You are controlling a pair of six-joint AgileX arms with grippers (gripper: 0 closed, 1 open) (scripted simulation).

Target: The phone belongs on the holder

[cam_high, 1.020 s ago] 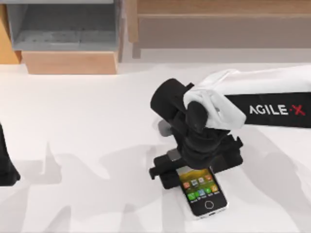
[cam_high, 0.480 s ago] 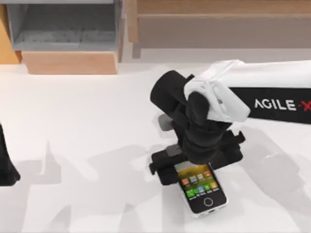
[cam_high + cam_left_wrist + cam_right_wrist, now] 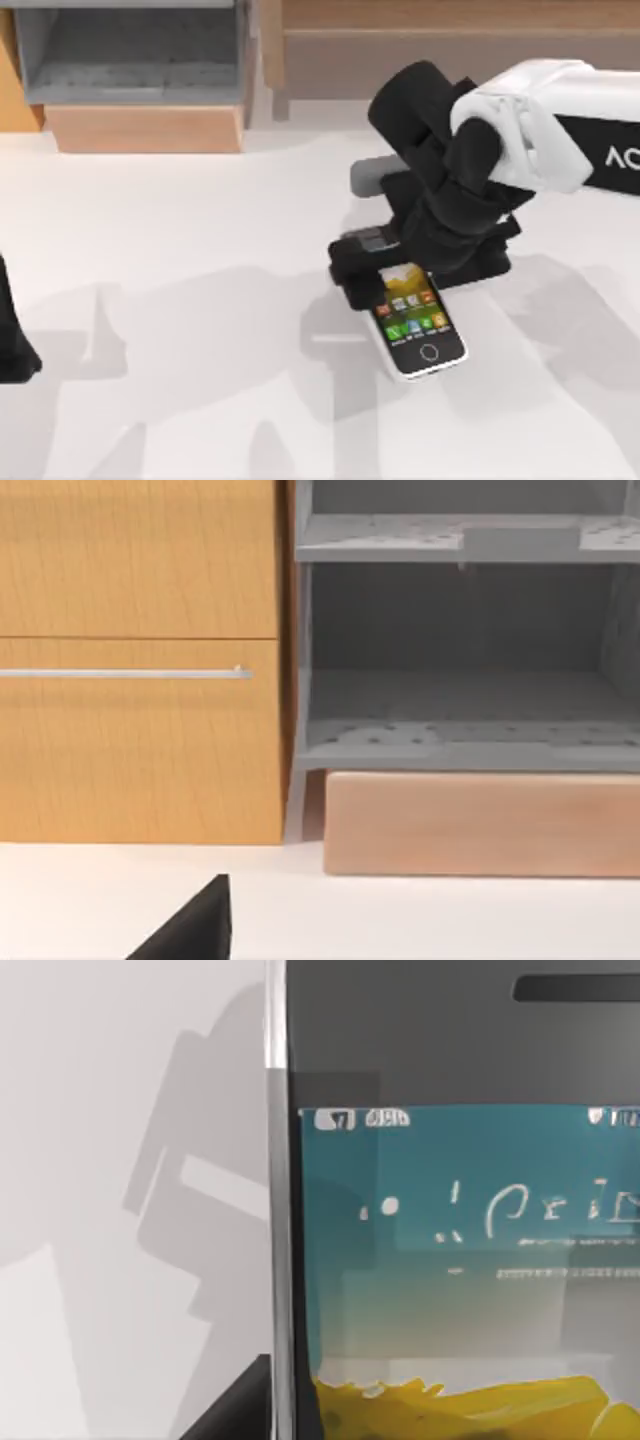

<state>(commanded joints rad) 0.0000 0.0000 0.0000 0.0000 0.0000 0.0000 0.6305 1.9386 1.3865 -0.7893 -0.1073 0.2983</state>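
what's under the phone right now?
White table shows around the phone and its shadow lies beside it. A grey holder part shows behind the right gripper, which covers the phone's top end; what is beneath there is hidden.

The right arm (image 3: 560, 125) has a glossy white, rounded shell on its long segment, with a black band along its side carrying white letters, of which "AC" can be read before the frame cuts them off. Toward its end the white casing bulges into a smooth moulded knuckle. Beyond that everything is matte black: a thick cylindrical wrist housing (image 3: 405, 100) and a blocky body beneath it. The black right gripper (image 3: 385, 275) ends in flat, squared-off bars. The left arm (image 3: 12, 335) is a plain black, tapering shape at the table's left edge; a black wedge (image 3: 195, 928) of it appears in the left wrist view.
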